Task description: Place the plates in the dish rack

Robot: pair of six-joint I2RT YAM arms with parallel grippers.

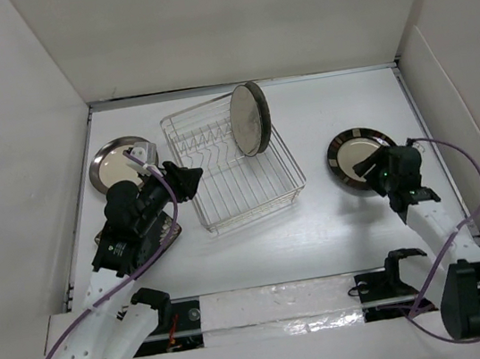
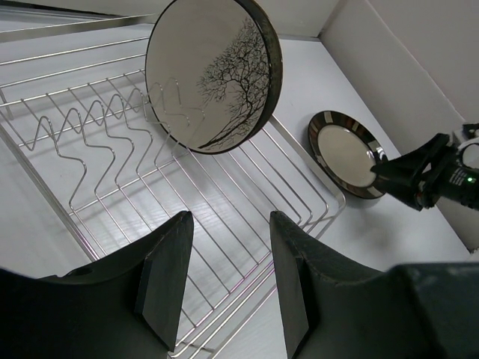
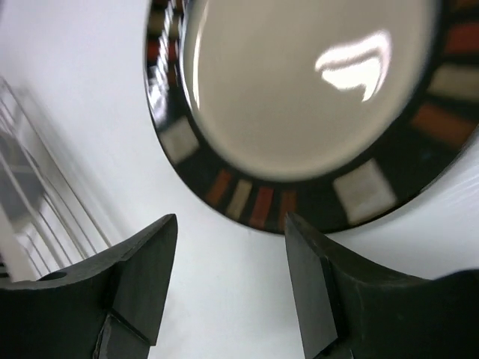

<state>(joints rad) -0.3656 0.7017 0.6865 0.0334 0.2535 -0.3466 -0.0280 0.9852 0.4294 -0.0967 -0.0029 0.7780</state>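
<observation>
The silver wire dish rack [image 1: 254,214] sits mid-table. A round beige plate with a dark rim and a tree drawing [image 1: 249,118] [image 2: 213,75] stands upright among the prongs at its far right. A dark plate with a chequered rim [image 1: 351,147] [image 3: 307,97] lies flat on the table to the right. A shiny steel plate [image 1: 115,162] lies at the far left. My left gripper [image 1: 188,180] [image 2: 230,217] is open and empty over the rack's left side. My right gripper [image 1: 367,168] [image 3: 230,218] is open at the chequered plate's near edge, with only bare table between its fingers.
White walls enclose the table on the left, the back and the right. A dark flat thing [image 1: 169,235] shows partly under my left arm. The rack's [image 2: 314,217] near half holds no plate.
</observation>
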